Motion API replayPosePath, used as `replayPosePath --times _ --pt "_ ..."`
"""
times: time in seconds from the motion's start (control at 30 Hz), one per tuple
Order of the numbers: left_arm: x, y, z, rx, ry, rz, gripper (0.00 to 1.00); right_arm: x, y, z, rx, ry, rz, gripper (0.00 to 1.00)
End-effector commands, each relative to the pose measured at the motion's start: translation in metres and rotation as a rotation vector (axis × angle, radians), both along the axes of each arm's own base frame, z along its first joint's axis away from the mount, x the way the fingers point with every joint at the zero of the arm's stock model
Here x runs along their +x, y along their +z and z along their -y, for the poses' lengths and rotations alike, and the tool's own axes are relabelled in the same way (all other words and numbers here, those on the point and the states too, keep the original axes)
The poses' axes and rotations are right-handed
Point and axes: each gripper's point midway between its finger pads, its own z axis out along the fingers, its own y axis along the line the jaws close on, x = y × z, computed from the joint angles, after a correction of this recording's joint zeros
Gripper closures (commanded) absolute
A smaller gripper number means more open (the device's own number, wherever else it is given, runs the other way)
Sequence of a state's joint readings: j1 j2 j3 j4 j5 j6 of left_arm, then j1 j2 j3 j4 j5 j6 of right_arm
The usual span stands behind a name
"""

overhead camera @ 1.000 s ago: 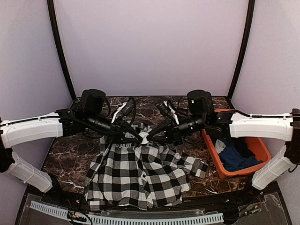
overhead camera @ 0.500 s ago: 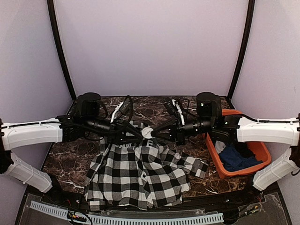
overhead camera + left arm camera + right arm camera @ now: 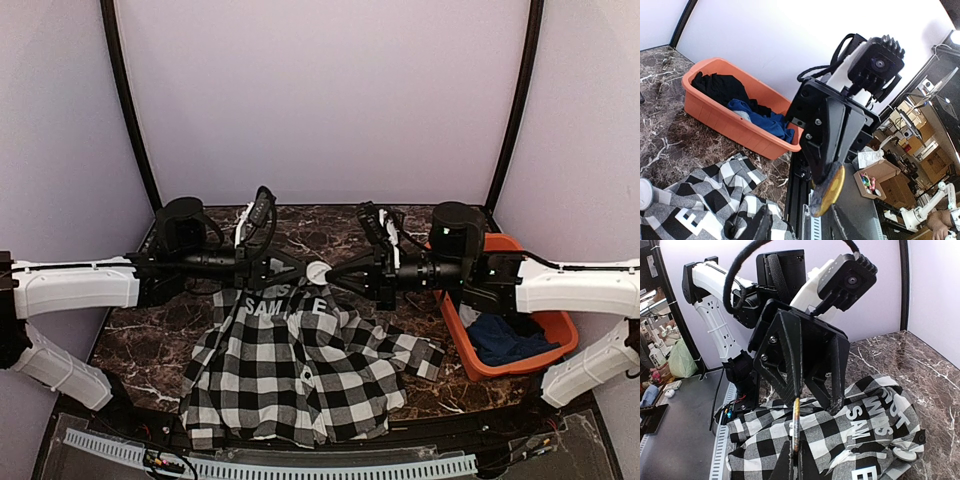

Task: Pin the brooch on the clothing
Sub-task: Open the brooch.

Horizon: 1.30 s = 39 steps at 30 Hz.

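Observation:
The brooch, a small gold disc, shows edge-on in the right wrist view and as a gold face in the left wrist view. My right gripper is shut on it and holds it in the air above the shirt. My left gripper is open, facing the right one tip to tip. One of its fingers appears to touch the brooch's far edge. The black-and-white checked shirt lies crumpled on the table, white lettering up, below both grippers.
An orange basket with a blue garment and dark clothes stands at the right. A small white round disc shows by the shirt's collar, and also in the right wrist view. The walls curve close behind.
Both grippers have risen and drawn back from the shirt, still tip to tip with the brooch between them. More of the shirt's lettering is uncovered.

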<state>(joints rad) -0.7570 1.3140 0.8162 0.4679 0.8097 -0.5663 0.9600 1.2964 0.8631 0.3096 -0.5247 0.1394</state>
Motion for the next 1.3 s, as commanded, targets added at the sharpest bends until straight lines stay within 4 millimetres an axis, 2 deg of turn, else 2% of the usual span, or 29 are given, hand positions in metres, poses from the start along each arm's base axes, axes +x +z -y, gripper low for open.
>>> replayPosePath --times 0.0,0.57,0.67,1.27 --pt "0.004 0.008 0.006 -0.066 -0.02 -0.051 0.61 -0.001 0.012 0.0 0.035 -0.037 0.073 1.0" --pt "0.002 0.01 0.011 -0.081 -0.059 -0.072 0.63 0.01 0.014 -0.001 0.014 -0.13 0.114 1.0" --pt "0.0 0.01 0.013 -0.075 -0.068 -0.074 0.67 0.011 0.016 -0.001 0.018 -0.136 0.116 1.0" --pt "0.006 0.007 0.014 -0.048 -0.044 -0.054 0.72 0.01 0.019 -0.01 0.004 -0.135 0.094 1.0"
